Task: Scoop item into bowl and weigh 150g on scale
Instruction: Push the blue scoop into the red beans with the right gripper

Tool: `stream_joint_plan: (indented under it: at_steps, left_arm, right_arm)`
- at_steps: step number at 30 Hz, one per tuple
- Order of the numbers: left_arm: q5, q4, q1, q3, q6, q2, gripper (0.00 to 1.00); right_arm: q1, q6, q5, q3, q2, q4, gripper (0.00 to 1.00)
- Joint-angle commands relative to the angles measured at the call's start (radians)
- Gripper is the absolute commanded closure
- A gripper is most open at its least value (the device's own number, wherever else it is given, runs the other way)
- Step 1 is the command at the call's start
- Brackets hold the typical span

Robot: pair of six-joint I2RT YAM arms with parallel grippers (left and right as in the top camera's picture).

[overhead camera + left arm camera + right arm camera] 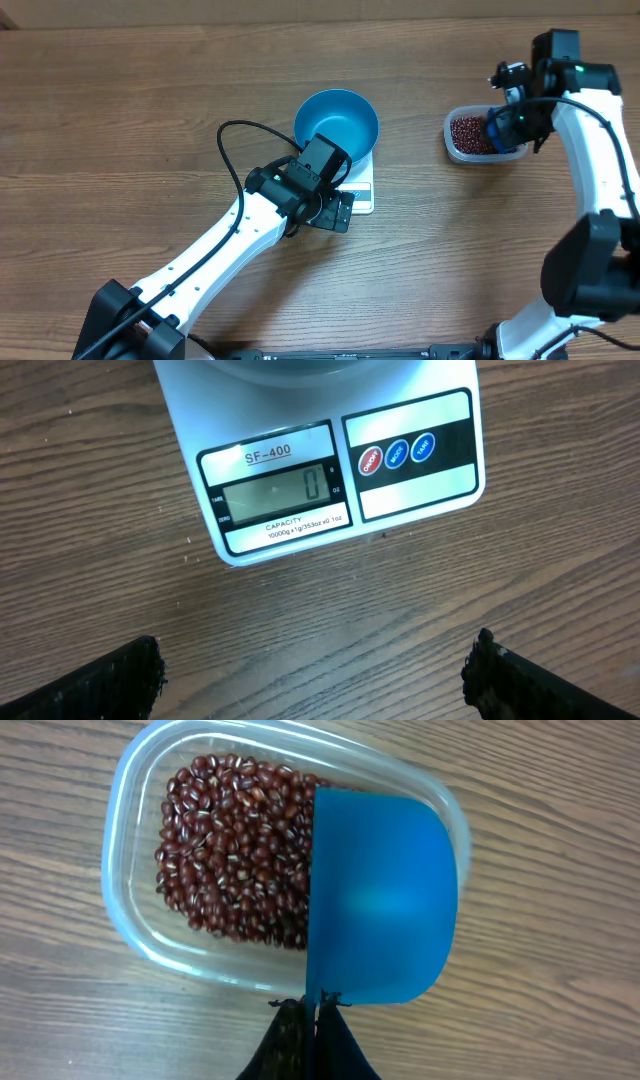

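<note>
The bright blue bowl (336, 122) stands on the white scale (364, 190) near the table's middle. In the left wrist view the scale (330, 470) shows a 0 on its display. My left gripper (340, 207) hovers just in front of the scale's display edge, open, with only bare wood between its fingers (318, 665). At the right, the red-brown beans (235, 850) lie in a clear plastic tub (130, 850). My right gripper (320, 1005) is shut on the handle of a small blue scoop (380, 910), which is over the tub's right half. No beans show on the scoop's visible face.
The tub (462, 150) sits on the wooden table to the right of the bowl, with my right gripper (510, 120) over its right end. A black cable (235, 135) loops off the left arm beside the bowl. The right arm's base stands at the lower right.
</note>
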Motion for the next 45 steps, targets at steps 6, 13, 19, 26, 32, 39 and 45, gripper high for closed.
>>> stream_joint_plan:
  at_steps: [6,13,19,26,32,39,45]
  left_arm:
    - [0.011,0.003,0.000,-0.006,0.019,0.007,0.00]
    - [0.011,0.003,0.000,-0.006,0.019,0.007,0.00]
    - [0.011,0.003,0.000,-0.006,0.019,0.007,0.01]
    - [0.011,0.003,0.000,-0.006,0.019,0.007,0.00]
    - [0.011,0.003,0.000,-0.006,0.019,0.007,0.00]
    - [0.011,0.003,0.000,-0.006,0.019,0.007,0.00]
    - [0.011,0.003,0.000,-0.006,0.019,0.007,0.00]
  right_arm:
    - [0.009,-0.019,0.027,0.013,0.030,-0.013,0.97]
    - [0.009,-0.031,0.100,0.013,0.031,0.052,0.97]
    - [0.022,-0.031,0.102,0.012,0.033,0.039,0.97]
    - [0.067,-0.016,0.101,-0.011,0.073,0.022,0.97]
    - [0.071,0.065,0.018,-0.032,0.116,0.027,0.97]
    - [0.071,0.120,-0.178,-0.034,0.136,0.031,0.97]
    - [0.071,0.166,-0.217,-0.034,0.155,0.006,0.97]
